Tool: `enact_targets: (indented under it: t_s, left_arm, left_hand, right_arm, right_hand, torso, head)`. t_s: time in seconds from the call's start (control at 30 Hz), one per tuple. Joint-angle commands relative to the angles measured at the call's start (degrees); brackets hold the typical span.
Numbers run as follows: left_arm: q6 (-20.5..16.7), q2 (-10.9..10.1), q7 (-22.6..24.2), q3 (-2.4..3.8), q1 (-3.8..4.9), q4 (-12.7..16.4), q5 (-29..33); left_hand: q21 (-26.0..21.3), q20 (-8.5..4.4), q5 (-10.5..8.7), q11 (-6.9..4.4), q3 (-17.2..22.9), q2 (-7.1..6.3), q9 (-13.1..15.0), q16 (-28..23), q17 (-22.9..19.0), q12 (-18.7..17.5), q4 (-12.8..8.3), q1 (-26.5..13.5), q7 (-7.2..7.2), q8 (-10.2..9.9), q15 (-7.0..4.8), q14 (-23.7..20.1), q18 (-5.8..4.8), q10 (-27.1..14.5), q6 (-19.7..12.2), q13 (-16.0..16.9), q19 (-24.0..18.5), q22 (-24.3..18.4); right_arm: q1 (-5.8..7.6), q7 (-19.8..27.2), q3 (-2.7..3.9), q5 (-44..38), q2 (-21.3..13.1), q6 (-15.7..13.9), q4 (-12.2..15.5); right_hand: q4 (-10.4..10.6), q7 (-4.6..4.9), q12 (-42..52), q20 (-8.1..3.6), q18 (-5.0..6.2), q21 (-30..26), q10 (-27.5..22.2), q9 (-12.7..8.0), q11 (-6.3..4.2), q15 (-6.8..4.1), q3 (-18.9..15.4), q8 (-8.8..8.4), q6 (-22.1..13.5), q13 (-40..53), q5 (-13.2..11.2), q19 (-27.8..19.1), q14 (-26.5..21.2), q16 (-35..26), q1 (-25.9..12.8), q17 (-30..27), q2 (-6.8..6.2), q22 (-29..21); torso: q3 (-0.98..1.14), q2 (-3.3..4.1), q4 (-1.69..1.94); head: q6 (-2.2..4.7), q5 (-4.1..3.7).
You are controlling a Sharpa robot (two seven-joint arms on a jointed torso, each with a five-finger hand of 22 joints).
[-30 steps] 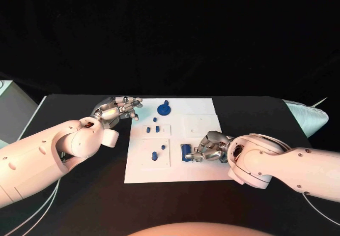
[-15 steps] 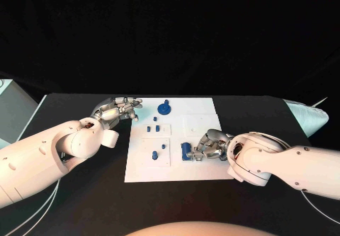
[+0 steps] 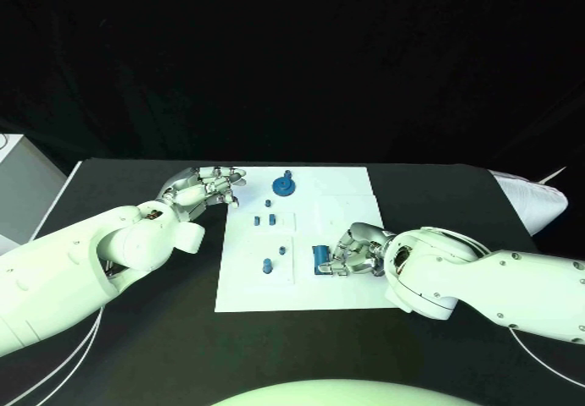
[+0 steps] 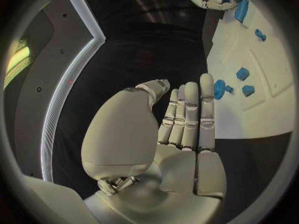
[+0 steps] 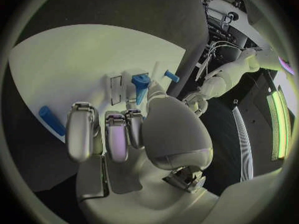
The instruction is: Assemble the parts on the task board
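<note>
Roughly midway, as a judgement: the white task board (image 3: 292, 241) sits centre frame on the black table (image 3: 146, 338), and several blue parts look seated already. A round blue knob part (image 3: 284, 185) stands at the board's upper middle, a tiny blue peg (image 3: 267, 204) just below it, two small blue pegs (image 3: 265, 221) in a recessed panel, plus a small blue stud (image 3: 283, 251) and a blue oblong peg (image 3: 266, 268) in the lower-left panel. Right hand (image 3: 353, 251), centre right of frame, has fingers curled beside a blue block part (image 3: 320, 255) at the board's lower middle; whether it is lifted or resting on the board I cannot tell. Left hand (image 3: 205, 186), upper left beside the board edge, holds nothing, fingers straight and close together in the left wrist view. The upper-right panel (image 3: 342, 210) looks unfilled, so the block and perhaps more remain to place.
</note>
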Motion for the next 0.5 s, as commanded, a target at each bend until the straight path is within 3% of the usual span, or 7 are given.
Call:
enact_targets:
  t_s: [0.03,0.23,0.5]
  left_arm:
    - [0.8,0.0,0.1,0.03,0.00,0.2,0.4]
    - [0.8,0.0,0.1,0.03,0.00,0.2,0.4]
    - [0.8,0.1,0.1,0.03,-0.01,0.2,0.3]
  left_hand:
    - [-0.2,-0.01,-0.01,-0.03,-0.1,0.11,0.1,-0.2,-0.1,0.2,0.2,-0.2,0.20,0.2,-0.20,-0.1,0.37,-0.4,0.0,-0.1,0.2,0.0]
    - [-0.2,-0.01,-0.01,-0.03,-0.1,0.11,0.1,-0.2,-0.1,0.2,0.2,-0.2,0.20,0.2,-0.20,-0.1,0.37,-0.4,0.0,-0.1,0.2,0.0]
    - [-0.3,0.01,0.01,-0.03,-0.1,0.22,0.1,-0.2,-0.1,0.2,0.4,-0.3,0.18,0.2,-0.19,-0.1,0.37,-0.5,-0.1,-0.1,0.2,-0.2]
  right_arm:
    - [-0.09,-0.6,0.00,-1.3,0.1,0.3,-0.1]
    - [-0.13,-0.1,0.00,-0.1,0.2,3.2,-0.2]
    - [-0.19,0.2,0.00,0.5,0.2,4.0,-0.1]
  right_hand:
    - [0.3,-0.29,0.1,-0.37,-0.63,0.3,2.3,-0.1,-0.29,-0.24,0.0,-0.27,0.3,10.1,0.0,2.6,6.0,0.2,0.2,15.1,-0.34,6.0]
    - [0.4,-0.17,-0.1,-0.33,-0.61,0.2,2.2,-0.3,-0.18,-0.16,-1.0,-0.35,0.5,10.0,-0.9,2.5,6.0,0.2,-0.6,15.1,-2.27,5.9]
    - [0.3,-0.18,-0.1,-0.32,-0.61,0.1,2.2,-0.3,-0.18,-0.15,-1.1,-0.36,0.5,10.0,-1.1,2.5,6.0,0.2,-0.5,15.1,-2.64,6.0]
  torso:
    - [0.02,-0.03,-0.06]
    - [0.06,-0.02,-0.08]
    - [0.05,-0.01,-0.05]
  head:
    - [-0.02,-0.01]
    - [-0.01,-0.06]
    - [-0.04,-0.15]
